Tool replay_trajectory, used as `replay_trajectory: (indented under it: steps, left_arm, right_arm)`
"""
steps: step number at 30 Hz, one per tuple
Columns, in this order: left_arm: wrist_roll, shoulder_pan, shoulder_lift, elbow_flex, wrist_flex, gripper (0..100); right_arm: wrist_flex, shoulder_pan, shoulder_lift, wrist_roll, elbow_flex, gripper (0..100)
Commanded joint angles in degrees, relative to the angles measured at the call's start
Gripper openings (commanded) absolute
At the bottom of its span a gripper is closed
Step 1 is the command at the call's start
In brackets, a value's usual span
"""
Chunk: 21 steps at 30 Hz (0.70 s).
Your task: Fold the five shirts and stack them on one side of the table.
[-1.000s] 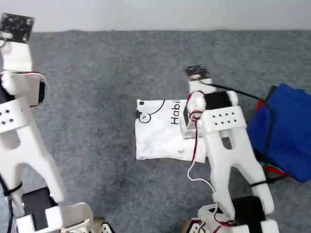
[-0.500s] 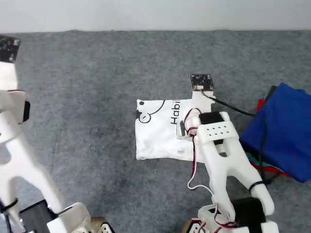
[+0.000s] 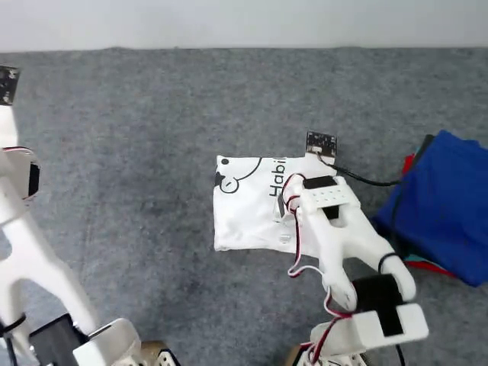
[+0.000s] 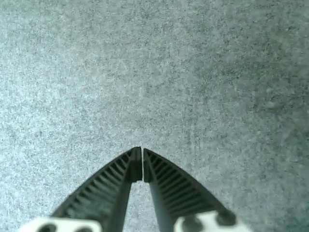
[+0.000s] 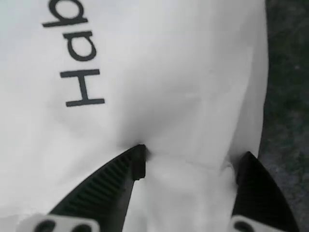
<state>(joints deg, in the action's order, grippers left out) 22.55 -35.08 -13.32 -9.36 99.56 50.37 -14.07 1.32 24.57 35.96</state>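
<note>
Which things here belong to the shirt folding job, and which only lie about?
For the job: white shirt; blue shirt on the side pile; right end effector, open on the white shirt.
Only lying there: grey table cover; left end effector, shut above it.

Folded white shirt (image 3: 245,217) lies mid-table, blue shirt (image 3: 450,206) right.

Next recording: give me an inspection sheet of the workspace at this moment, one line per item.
Surface: grey carpet-like table cover, flat.
Job's things: folded white shirt at centre; blue shirt at the right edge, topping a pile with a red edge beneath.
Clutter: nothing seen.
Grippers: right gripper open, fingertips down on the white shirt near its edge; left gripper shut over bare surface.
Cables: black cable running from the right arm's wrist toward the blue shirt; red and white wires along that arm.
Surroundings: pale wall behind the table.
</note>
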Motion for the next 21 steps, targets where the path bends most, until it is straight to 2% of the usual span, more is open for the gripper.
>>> replay_trajectory:
  steps: [1,3,7,10,12,14,17,21]
  left_arm:
    - [0.53,-0.44,-2.64,-0.22,0.97,1]
    - [0.53,-0.44,-2.64,-0.22,0.97,1]
    - [0.53,-0.44,-2.64,-0.22,0.97,1]
    - [0.53,-0.44,-2.64,-0.22,0.97,1]
    - [0.53,-0.44,-2.64,-0.22,0.97,1]
    - [0.53,-0.35,-2.64,-0.22,0.97,1]
    - [0.53,-0.18,-2.64,-0.22,0.97,1]
    - [0.53,-0.09,-2.64,-0.22,0.97,1]
  right_arm:
    - [-0.4,0.48,4.0,1.23,-3.43,29.8]
    - [0.13,0.57,5.85,1.05,-4.84,24.4]
    - [2.59,0.57,6.99,0.7,-7.56,0.7]
    - [4.0,0.57,6.46,-2.9,-7.38,3.9]
    - [5.23,1.71,5.49,-4.92,-7.74,0.2]
    - [5.67,3.38,3.47,-7.65,-7.74,0.9]
    - [5.67,7.08,0.22,-18.02,-7.74,0.9]
    - [2.86,13.67,-1.54,-44.13,-7.82,0.9]
